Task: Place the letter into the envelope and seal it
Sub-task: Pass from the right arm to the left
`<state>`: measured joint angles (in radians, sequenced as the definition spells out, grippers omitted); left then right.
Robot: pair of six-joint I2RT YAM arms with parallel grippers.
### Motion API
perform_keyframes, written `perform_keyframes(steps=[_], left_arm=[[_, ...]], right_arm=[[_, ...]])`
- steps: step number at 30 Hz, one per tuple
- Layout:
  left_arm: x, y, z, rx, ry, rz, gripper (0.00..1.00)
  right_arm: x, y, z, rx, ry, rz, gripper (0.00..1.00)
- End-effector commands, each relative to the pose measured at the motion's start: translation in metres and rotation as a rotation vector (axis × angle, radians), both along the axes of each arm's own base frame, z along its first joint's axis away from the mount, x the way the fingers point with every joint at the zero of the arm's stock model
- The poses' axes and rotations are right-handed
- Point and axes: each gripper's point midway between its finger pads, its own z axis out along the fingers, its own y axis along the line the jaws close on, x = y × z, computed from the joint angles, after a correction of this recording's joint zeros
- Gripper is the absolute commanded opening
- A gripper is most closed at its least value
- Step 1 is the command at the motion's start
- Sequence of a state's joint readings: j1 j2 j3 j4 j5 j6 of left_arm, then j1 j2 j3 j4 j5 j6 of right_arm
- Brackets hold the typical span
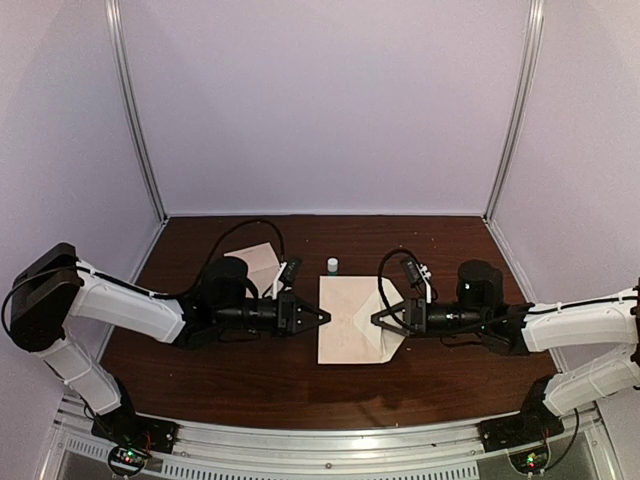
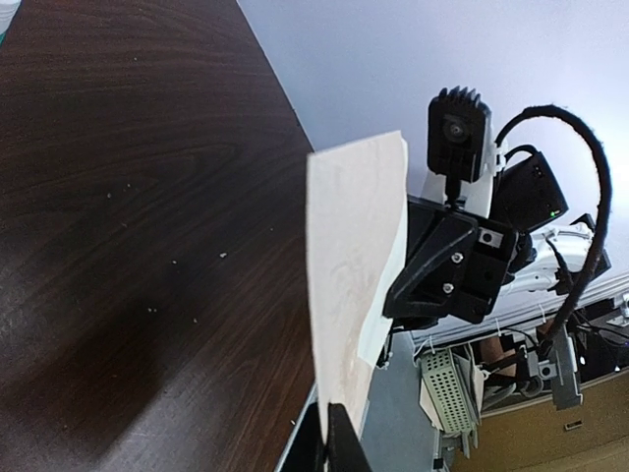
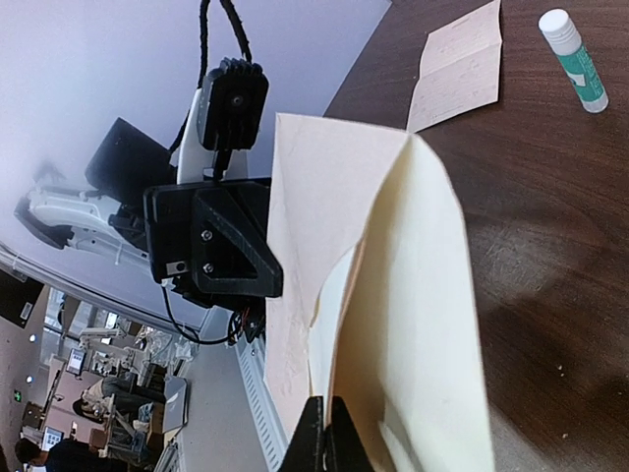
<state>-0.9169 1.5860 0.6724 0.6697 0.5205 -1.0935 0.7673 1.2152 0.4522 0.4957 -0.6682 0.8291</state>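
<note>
Both arms meet at the middle of the table (image 1: 250,375), and between them hangs the envelope (image 1: 348,325), pinched from either side. The left gripper (image 1: 322,317) has its fingers pressed together on the envelope's left edge. In its own wrist view the paper rises straight out of the closed tips. The right gripper (image 1: 377,320) is clamped on the opposite side, at the pointed flap (image 1: 388,292), and its wrist view shows the flap folded back so the mouth gapes.

That looks like the reason for the two-sided hold: one arm anchors the body while the other holds the flap open, keeping the pocket ready for loading. A shadow on the wood beneath it suggests the envelope sits a little off the surface, though I can't be sure.

The letter (image 1: 258,262), a creased sheet, lies flat behind the left arm, well apart from the envelope, so nothing is inside yet. The glue stick (image 1: 332,265) stands near the far edge of the envelope, presumably kept close for sealing. With both grippers occupied, I'd guess one must let go to fetch the letter.
</note>
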Motion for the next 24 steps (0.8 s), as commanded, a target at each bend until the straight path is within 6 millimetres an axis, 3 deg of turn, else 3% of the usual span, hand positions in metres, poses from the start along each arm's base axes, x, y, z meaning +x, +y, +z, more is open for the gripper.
perform_keyframes(steps=[1,7,24], left_arm=[[-0.001,0.003,0.023,-0.084,-0.049,0.005,0.00],[-0.001,0.006,0.034,-0.118,-0.068,0.013,0.00],[-0.002,0.012,0.040,-0.135,-0.082,0.033,0.00]], right_arm=[[0.015,-0.003,0.007,0.012,0.021,-0.074,0.00],[0.020,-0.006,-0.008,0.008,0.105,-0.110,0.00],[0.024,-0.020,-0.015,0.030,0.161,-0.159,0.00]])
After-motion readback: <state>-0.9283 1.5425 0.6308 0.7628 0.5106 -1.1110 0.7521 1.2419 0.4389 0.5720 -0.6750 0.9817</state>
